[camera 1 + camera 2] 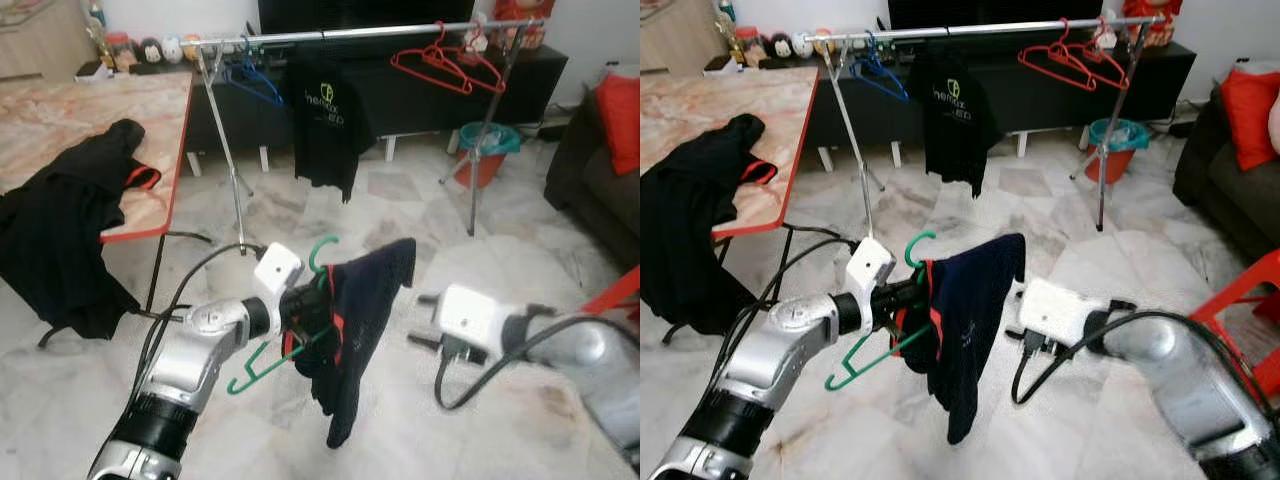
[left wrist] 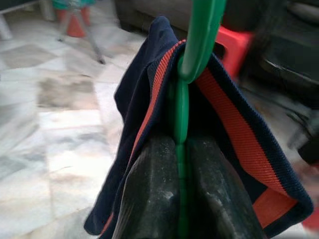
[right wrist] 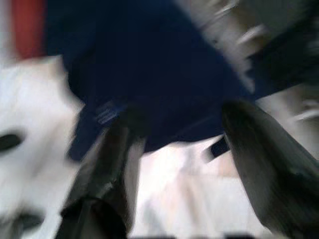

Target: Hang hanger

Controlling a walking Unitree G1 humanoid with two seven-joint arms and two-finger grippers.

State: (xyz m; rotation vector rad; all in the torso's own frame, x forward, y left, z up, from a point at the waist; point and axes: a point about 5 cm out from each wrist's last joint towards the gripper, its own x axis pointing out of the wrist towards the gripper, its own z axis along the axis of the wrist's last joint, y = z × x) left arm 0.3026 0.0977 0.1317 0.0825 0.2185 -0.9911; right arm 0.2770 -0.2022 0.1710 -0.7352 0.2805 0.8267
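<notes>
Carrying step: my left gripper (image 2: 180, 199) pinches the green hanger (image 1: 262, 365) bearing a navy garment (image 1: 362, 320), my right gripper (image 3: 182, 149) spread just beside it; next I must grip the garment, only partly on the hanger, with my right gripper.

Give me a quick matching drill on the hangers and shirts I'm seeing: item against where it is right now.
Items:
1. green plastic hanger
2. blue plastic hanger
3. black printed T-shirt
4. black garment with red trim

Places:
A. draped over the table edge
B. clamped in the left gripper
C. hanging mid-rail
D. on the rail's left end

Pairs: 1-B, 2-D, 3-C, 4-A
</notes>
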